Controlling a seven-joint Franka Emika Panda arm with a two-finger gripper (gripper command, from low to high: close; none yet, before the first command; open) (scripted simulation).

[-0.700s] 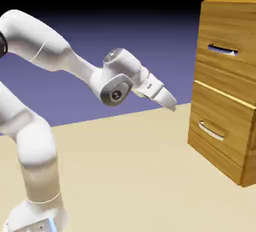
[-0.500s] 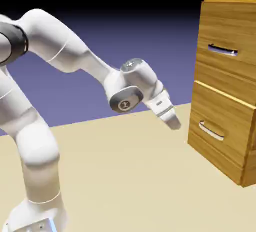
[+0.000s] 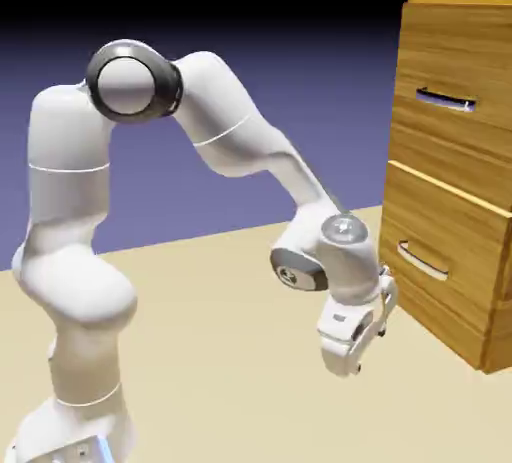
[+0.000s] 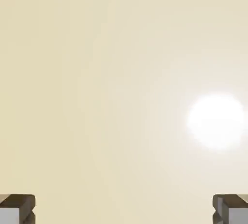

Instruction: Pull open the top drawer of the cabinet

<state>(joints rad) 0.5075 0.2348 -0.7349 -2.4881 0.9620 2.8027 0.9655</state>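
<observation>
Low over the table [image 3: 200,351], the empty, spread-fingered gripper [image 3: 362,349] has dropped from drawer height, pointing down

Honey wood-grain cabinet [image 3: 450,171], thin silver metal handles, smooth shiny beige table [image 3: 220,351].

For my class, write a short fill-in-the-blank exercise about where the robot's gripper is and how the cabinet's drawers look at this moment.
1. The gripper points ____ toward the table.
2. Its jaws are ____, with nothing between them.
3. The top drawer of the cabinet is ____.
4. The hand view shows only the fingertips and the ____.

Missing words: down; open; closed; table
</observation>
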